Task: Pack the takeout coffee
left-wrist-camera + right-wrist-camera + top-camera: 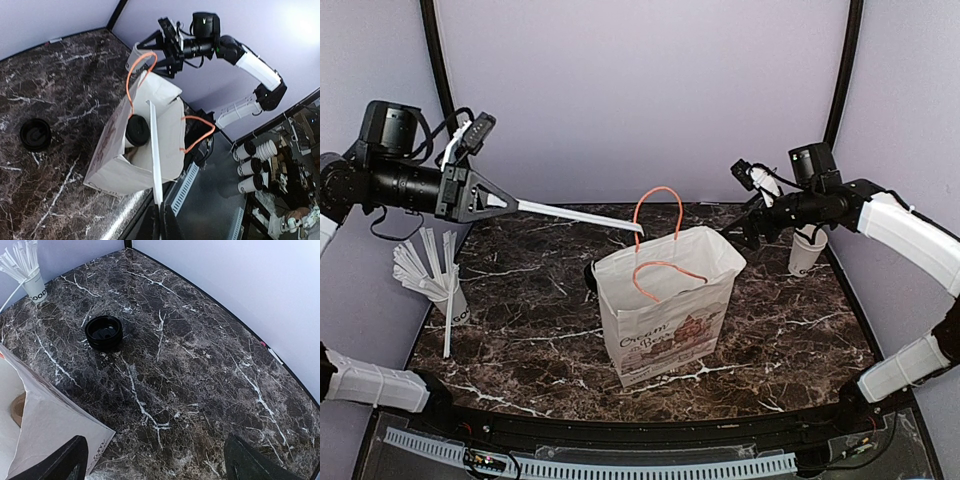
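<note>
One loose lid [104, 332] behind bag [665, 340], straw cup [453, 300] left

Both arms [905, 230] wear white shells over black joints, with looping black cables [437, 130].

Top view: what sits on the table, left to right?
straw cup → black lid → bag → plain white cup

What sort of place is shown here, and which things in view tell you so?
Probably a mock café counter inside a robot test booth: a marble-look tabletop, a printed paper takeaway bag holding a lidded coffee cup, a cup of straws, and plain lilac walls close around.
</note>
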`<act>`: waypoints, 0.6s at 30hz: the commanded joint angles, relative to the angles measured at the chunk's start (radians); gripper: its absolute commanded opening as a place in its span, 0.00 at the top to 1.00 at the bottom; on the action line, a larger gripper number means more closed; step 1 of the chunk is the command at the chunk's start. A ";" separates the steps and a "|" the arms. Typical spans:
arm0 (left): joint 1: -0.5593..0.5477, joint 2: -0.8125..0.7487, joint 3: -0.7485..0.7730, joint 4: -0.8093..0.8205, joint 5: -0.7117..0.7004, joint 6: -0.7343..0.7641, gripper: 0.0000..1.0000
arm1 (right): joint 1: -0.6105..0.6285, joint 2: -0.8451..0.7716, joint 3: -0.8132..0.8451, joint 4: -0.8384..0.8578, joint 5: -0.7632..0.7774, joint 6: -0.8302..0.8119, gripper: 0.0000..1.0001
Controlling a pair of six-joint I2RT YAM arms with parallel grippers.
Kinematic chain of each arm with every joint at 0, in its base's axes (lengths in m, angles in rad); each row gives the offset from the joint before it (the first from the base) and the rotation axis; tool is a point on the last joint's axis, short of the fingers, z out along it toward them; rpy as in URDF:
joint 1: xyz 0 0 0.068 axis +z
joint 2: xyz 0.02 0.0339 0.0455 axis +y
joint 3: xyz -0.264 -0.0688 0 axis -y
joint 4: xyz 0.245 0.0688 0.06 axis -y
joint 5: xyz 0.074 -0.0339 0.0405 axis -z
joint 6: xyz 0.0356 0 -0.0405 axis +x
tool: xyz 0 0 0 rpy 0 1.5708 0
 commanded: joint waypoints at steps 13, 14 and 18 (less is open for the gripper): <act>-0.366 0.457 0.309 -0.199 -0.389 0.149 0.46 | -0.013 -0.058 -0.023 0.034 0.039 -0.020 0.03; -0.368 0.464 0.315 -0.190 -0.391 0.166 0.42 | -0.015 -0.062 -0.025 0.033 0.038 -0.019 0.03; -0.370 0.431 0.287 -0.115 -0.510 0.212 0.33 | -0.036 -0.077 -0.021 0.032 0.007 0.002 0.01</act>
